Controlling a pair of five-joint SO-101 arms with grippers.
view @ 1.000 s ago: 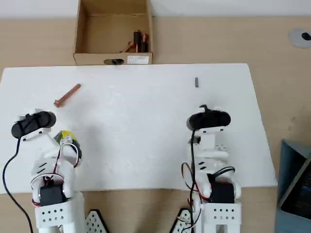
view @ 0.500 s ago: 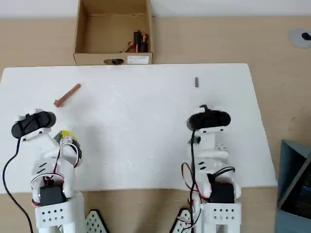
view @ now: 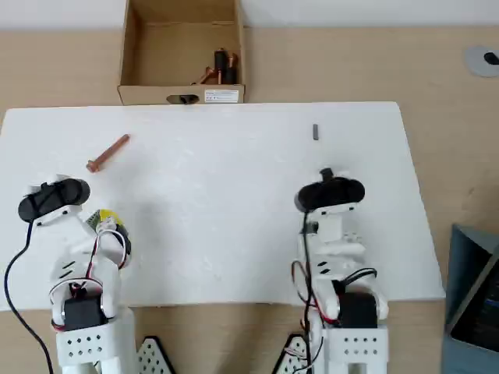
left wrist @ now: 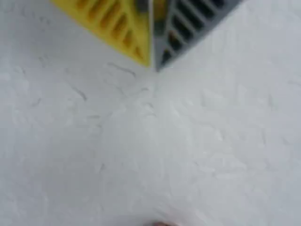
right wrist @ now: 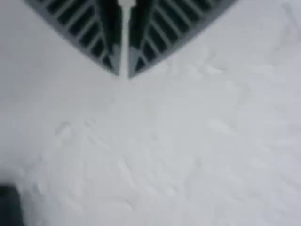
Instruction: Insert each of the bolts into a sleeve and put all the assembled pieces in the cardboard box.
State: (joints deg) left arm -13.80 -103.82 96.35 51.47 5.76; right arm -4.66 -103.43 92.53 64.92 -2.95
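A white foam sheet [view: 234,202] covers most of the wooden table [view: 452,140]. An open brown cardboard box [view: 125,54] stands at the table's far edge, left of centre, just beyond the sheet. In the box's near right corner lie a few assembled pieces [view: 221,66], copper-coloured bolts in black sleeves.

One loose copper-coloured metal bolt [view: 107,153] lies slanted on the sheet towards the far left corner, well apart from the box. A small dark grey cylindrical sleeve [view: 315,132] lies on the sheet towards the far right, near the sheet's far edge and well apart from the bolt.

The left arm [view: 53,199] sits over the sheet by the table's left edge, near the bolt. The left gripper [left wrist: 153,65], with one yellow and one grey finger, has its tips pressed together and holds nothing, close above bare sheet. The right arm [view: 331,195] stands on the near side of the sleeve. The right gripper [right wrist: 123,73] has its two grey fingers drawn together with only a thin slit between them, and it is empty.
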